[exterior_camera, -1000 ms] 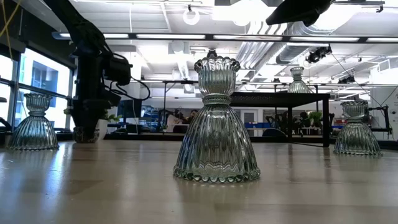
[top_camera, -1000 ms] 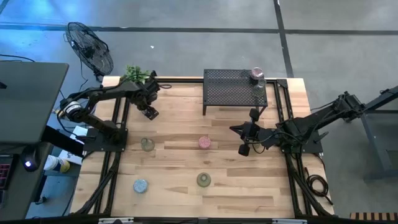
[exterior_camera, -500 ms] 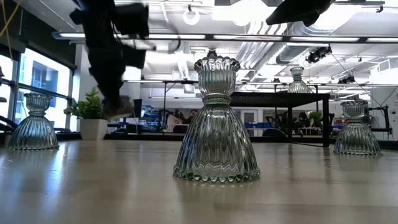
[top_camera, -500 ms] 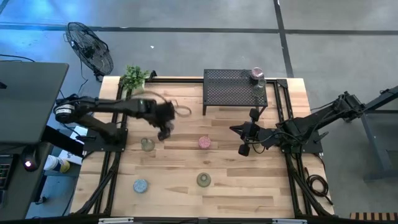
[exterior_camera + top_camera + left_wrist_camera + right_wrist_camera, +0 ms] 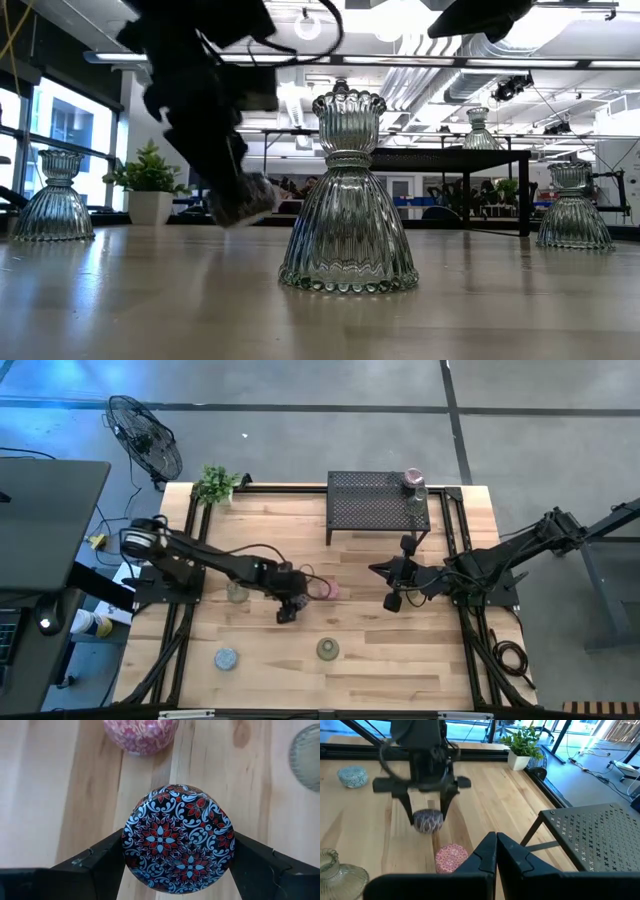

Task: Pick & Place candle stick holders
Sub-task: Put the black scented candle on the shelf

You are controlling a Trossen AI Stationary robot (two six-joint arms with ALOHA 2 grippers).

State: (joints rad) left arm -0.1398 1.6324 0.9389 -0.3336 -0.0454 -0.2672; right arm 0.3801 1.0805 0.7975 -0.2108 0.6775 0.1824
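My left gripper (image 5: 288, 610) is over the middle of the table, shut on a round holder (image 5: 177, 837) with a dark top patterned in blue, white and red. A pink holder (image 5: 328, 589) stands on its base just to its far right. A clear holder (image 5: 237, 593), a light blue one (image 5: 226, 658) and an olive one (image 5: 327, 649) stand on the table. A mauve holder (image 5: 414, 485) stands on the black mesh rack (image 5: 378, 505). My right gripper (image 5: 392, 585) is shut and empty, right of the pink holder. My left gripper pinches the patterned holder by two opposite sides (image 5: 129, 851) between its two fingers (image 5: 100, 865). The fingers come from above, pointing down. The holder sits tilted, its patterned face up, a little above the wood, as the low view shows.
A potted plant (image 5: 215, 484) stands at the table's far left corner. The rack takes the far right part. In the low view the olive holder (image 5: 348, 195) stands close in front, with others at the left (image 5: 55, 197) and right (image 5: 573, 207).
My left gripper has swung from the far left, by the plant, toward the table's right and near edges and come beside the pink holder, carrying the patterned holder with it. My right arm has kept still.
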